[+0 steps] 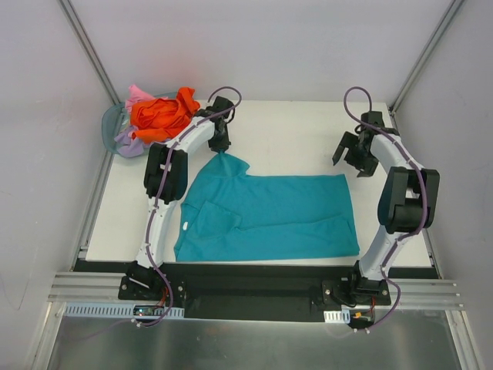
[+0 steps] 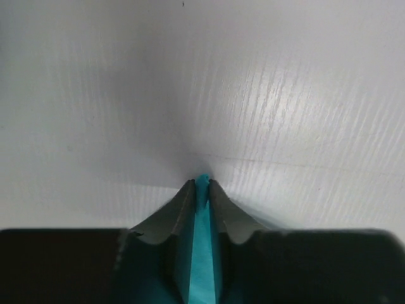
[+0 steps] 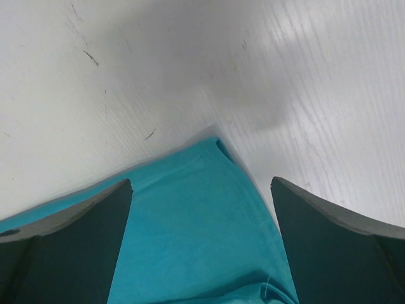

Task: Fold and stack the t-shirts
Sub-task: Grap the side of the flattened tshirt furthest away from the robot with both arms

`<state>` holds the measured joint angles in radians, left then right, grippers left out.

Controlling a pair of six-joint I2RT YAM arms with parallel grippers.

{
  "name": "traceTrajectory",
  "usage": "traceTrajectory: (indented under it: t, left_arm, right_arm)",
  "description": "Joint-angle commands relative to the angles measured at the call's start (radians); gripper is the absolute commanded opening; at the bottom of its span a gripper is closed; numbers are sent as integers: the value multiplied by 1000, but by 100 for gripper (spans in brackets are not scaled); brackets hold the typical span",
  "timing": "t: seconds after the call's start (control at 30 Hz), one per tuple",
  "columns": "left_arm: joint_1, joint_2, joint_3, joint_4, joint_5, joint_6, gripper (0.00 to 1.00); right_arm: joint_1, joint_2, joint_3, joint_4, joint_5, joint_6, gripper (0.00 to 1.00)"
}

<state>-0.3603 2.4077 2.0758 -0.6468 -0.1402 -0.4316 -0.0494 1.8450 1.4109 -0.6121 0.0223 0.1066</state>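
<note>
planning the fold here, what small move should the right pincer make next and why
Probably lower the right pincer onto the far right corner of the teal t-shirt and close. It hangs open above that corner, while the left pincer is shut on cloth at the far left.

— How are the arms finished?
— The left arm [image 1: 155, 223] and right arm [image 1: 394, 158] are cased in white links, with black blocks at the joints.
— And the wiring?
— A purple cable [image 1: 346, 102] is looped along each; the gripper fingers [image 3: 69, 253] are moulded in dark grey.
</note>
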Motion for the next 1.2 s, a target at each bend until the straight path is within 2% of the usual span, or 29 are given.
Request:
traceTrajectory:
  t: [0.0,0.1,0.13,0.3,0.4,0.43,0.6,0.7,0.73,0.87,1.17]
  left_arm:
    - [-5,30,40,-24,-9,-18,0]
    - [-5,22,52,-20,1,-10,0]
    - [-5,13,53,-20,-1,-7,0]
    - [-5,-42,30,-19,4,-1,0]
    - [-6,-85,-2,-14,19,-1,0]
    - [-8,-110,-22,-10,22,1,0]
    - [-20,-182,-98,24,31,10,0]
    - [-29,-231,-149,42,36,10,0]
    - [-32,-258,-178,48,37,11,0]
    - [-48,-341,-269,75,28,13,0]
    - [-109,-648,-638,193,7,-30,0]
  right_arm:
    - [-4,59,89,3,-58,-10,95]
    - [-3,114,135,-23,-55,-22,89]
    - [-1,135,143,-31,-53,-25,84]
    - [6,161,128,-54,31,-21,77]
    - [6,190,129,-64,36,-22,67]
    - [8,195,129,-66,33,-22,59]
    - [13,188,103,-64,14,-19,38]
    - [16,169,88,-52,16,-24,21]
    - [17,165,85,-48,18,-28,12]
    - [20,131,74,-32,21,-50,1]
    - [45,-47,-77,5,-13,-39,1]
